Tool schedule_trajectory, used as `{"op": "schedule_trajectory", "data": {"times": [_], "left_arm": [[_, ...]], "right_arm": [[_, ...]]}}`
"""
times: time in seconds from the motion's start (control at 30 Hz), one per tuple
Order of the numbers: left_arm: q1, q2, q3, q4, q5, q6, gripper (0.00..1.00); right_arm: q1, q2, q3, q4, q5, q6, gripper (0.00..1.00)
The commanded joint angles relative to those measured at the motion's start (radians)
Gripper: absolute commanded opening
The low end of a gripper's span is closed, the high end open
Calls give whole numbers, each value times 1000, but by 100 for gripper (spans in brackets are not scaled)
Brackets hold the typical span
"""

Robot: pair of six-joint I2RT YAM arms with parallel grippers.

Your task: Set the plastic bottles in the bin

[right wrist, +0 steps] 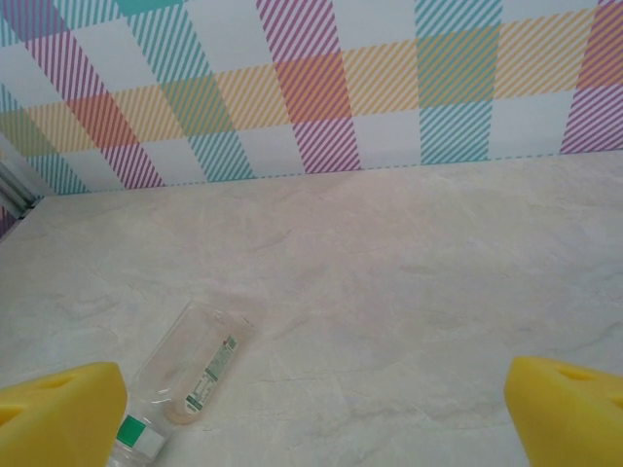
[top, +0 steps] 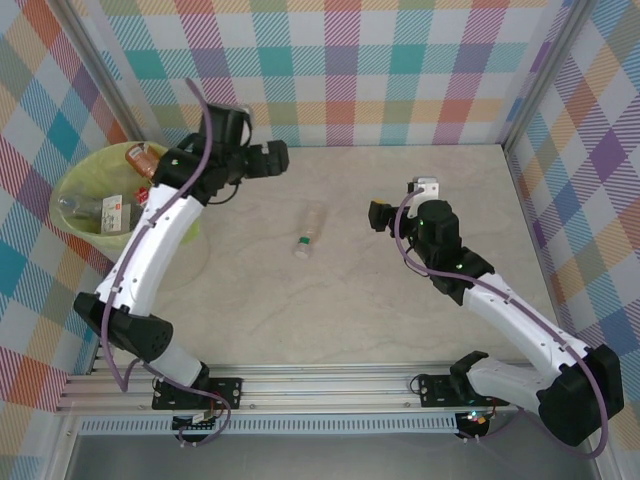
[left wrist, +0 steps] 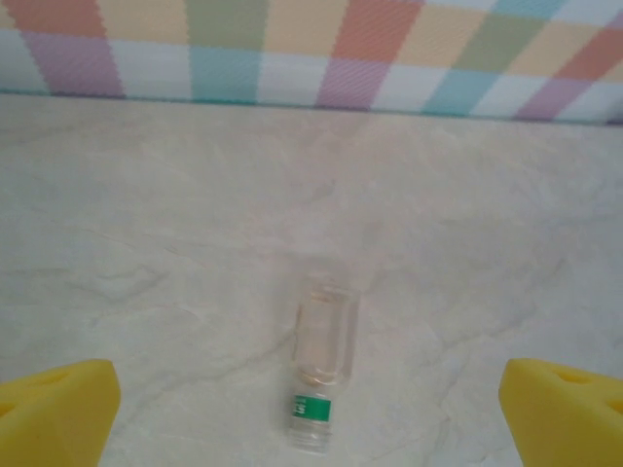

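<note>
L gripper (top: pixel 272 158) hangs just right of the bin (top: pixel 68 185) at far-left of the table (top: pixel 330 330); its yellow pads (left wrist: pixel 54 413) stand wide apart, gripping nothing. R gripper (top: pixel 381 215) is mid-right, own pads (right wrist: pixel 58 409) also spread wide, empty. One clear bottle (top: pixel 308 232) w/ green band near the cap end lies on its side mid-table btwn the two grippers, touching neither. In the bin: a red-label bottle (top: pixel 105 209) and an orange-brown bottle (top: pixel 140 157) by the far rim.
</note>
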Motion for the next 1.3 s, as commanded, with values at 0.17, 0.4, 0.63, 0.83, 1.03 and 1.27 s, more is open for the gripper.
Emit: {"op": "schedule_trajectory", "data": {"times": [0.17, 0.4, 0.63, 0.83, 1.03, 1.27], "left_arm": [[-49, 182, -207, 224, 136, 27, 100], [-72, 354, -244, 317, 163, 50, 100], [-101, 511, -177, 302, 97, 85, 100], [-103, 608, -123, 306, 46, 96, 82], [-103, 596, -96, 285, 42, 103, 55], [-101, 256, -194, 264, -22, 88, 51]], "right_arm": [[1, -13, 0, -26, 14, 29, 100], [0, -8, 17, -40, -15, 34, 100], [0, -8, 30, -59, -34, 43, 100], [0, -17, 31, -67, -36, 53, 100], [0, -22, 33, -77, -36, 57, 100], [0, -14, 33, -70, -27, 33, 100]]}}
